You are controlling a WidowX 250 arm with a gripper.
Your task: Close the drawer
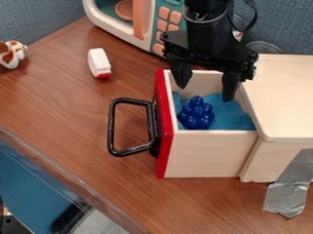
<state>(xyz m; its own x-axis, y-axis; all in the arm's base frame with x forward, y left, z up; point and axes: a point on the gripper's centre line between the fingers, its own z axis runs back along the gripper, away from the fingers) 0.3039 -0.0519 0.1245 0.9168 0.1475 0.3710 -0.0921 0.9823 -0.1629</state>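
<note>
Over the wooden drawer [199, 155], my claw [205, 92] hangs spread; off-centre pressure against its red front panel [162, 160] could cause jamming.

drawer [203, 154]: pale wood box, open-topped, with a red front panel [163, 134] and a black looped handle [111, 127] standing out from it; blue showing inside, low down. state open, pulled well out of its pale wood cabinet [293, 100]; sits level and upright at the cabinet's left side in the camera view, right of centre, over the brown wood-grain tabletop [68, 115], front and handle toward the left.
</note>
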